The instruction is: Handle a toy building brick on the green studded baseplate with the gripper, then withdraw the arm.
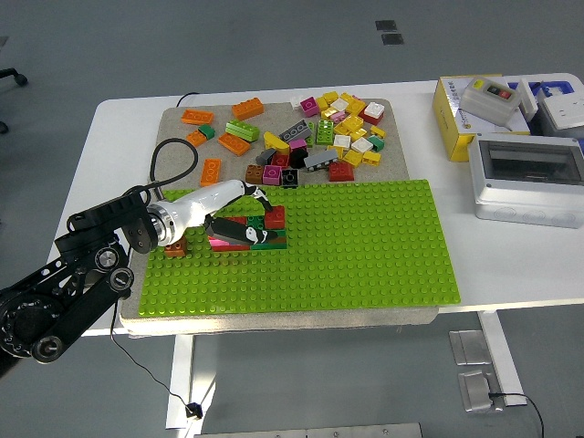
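One arm is in view, the left arm (78,274), coming in from the table's lower left corner and reaching across the left edge of the green studded baseplate (365,246). Its forearm is black with joints and a cable looping over it; the wrist section is white and lies nearly level, pointing right. The left hand (248,214) ends in dark fingers (239,233) that bracket a red brick (274,216): one thin finger arches over the top toward the brick, a thicker one lies below along the stack. They sit close about the red brick, but whether they truly grip it I cannot tell.

The red brick sits on top of a small stack of bricks (251,240) in pink, green, blue and dark layers, on the baseplate's left part near its far edge. One brown brick (176,246) stands alone by the baseplate's left edge, partly under the wrist. Beyond the baseplate's far edge, on the beige mat (173,123), lie about seven orange and green bricks (233,128) spread loosely, and a denser heap of mixed bricks (333,137), too many to count. Three boxes stand at the table's right edge: a yellow box (452,119), a grey enclosure (527,178) and a white unit (561,109).
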Action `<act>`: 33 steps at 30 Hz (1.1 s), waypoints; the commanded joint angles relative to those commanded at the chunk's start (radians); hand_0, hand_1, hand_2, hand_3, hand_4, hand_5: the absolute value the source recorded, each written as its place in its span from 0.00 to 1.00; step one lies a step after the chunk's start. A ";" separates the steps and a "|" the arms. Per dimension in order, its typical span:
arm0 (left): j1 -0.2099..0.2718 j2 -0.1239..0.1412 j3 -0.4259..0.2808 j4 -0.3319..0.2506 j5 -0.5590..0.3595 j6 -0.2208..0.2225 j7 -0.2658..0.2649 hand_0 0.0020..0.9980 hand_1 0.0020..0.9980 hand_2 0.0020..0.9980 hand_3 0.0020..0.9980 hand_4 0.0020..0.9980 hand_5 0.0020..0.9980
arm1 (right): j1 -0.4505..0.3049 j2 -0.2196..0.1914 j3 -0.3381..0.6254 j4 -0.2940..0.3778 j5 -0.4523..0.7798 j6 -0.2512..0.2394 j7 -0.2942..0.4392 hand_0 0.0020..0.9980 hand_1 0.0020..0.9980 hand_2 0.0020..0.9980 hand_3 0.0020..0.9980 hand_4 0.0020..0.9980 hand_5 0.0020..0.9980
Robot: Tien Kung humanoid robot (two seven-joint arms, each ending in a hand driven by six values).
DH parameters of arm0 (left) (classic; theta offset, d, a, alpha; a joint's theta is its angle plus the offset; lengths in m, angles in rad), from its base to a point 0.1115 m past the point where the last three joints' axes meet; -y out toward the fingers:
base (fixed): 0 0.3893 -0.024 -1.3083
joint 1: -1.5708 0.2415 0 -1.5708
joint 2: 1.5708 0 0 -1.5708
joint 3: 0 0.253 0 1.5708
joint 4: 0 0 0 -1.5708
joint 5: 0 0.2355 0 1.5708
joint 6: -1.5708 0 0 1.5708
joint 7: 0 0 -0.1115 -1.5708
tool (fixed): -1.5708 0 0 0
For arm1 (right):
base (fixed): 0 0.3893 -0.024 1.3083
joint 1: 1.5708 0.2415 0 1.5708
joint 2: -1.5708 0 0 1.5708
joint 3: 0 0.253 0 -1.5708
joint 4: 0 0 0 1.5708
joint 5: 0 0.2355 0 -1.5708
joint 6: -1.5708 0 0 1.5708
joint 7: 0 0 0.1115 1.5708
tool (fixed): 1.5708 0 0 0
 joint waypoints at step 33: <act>0.017 -0.019 0.007 0.003 0.014 0.016 -0.010 0.97 0.96 0.93 0.70 0.82 0.51 | 0.000 0.004 -0.005 0.000 -0.003 0.002 -0.002 0.71 0.64 0.41 0.74 0.58 1.00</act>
